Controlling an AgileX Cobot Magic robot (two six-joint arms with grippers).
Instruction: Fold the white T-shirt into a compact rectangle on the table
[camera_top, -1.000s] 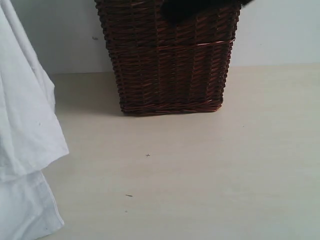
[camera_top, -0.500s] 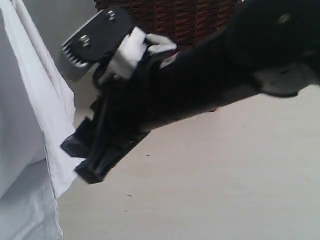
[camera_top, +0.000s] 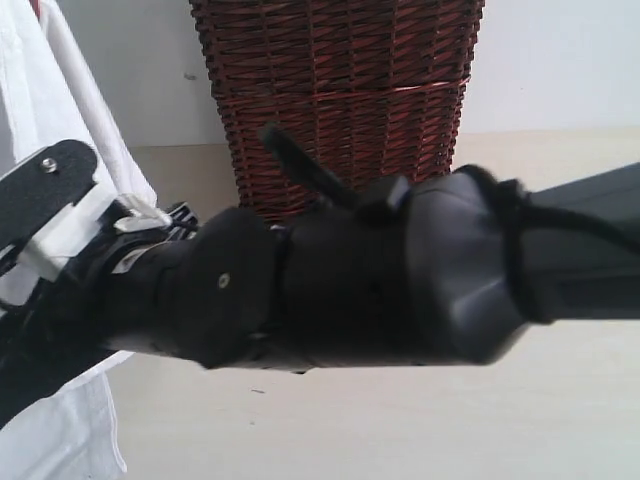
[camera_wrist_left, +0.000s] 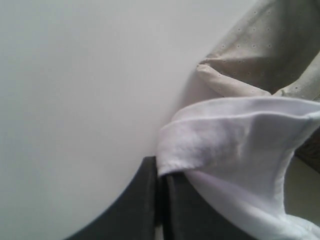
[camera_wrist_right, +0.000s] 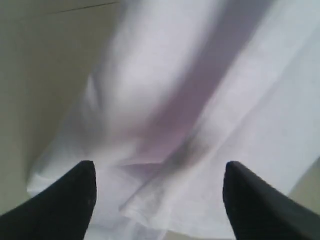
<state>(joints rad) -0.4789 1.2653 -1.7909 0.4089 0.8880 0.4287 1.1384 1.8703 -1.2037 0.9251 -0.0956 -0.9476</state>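
1. The table (camera_top: 560, 420): a pale cream surface filling the lower half of the exterior view and running back to a light wall.

2. Right arm (camera_top: 380, 290): a black casing that crosses the exterior view from the right edge to the lower left, close to the lens. It blocks much of the table from me.

3. Wicker basket (camera_top: 340, 90): dark brown weave, upright at the top centre, its base hidden behind the arm.

4. The white T-shirt (camera_top: 70, 440): hangs in folds down the left edge of the exterior view, raised rather than spread flat. I cannot see any lettering or tag on it.

5. Right gripper (camera_wrist_right: 160, 200): jaws spread wide with nothing between them. In its wrist view the shirt's cloth fills the space beyond the two black tips, blurred. I cannot tell whether the tips touch it.

6. Left gripper (camera_wrist_left: 161, 200): the dark fingers (camera_wrist_left: 142, 205) are pressed together and pinch a folded edge of the shirt, which bunches out from the tips.

7. Beige cloth with fine dots (camera_wrist_left: 270, 45): behind that fold. I cannot identify it.
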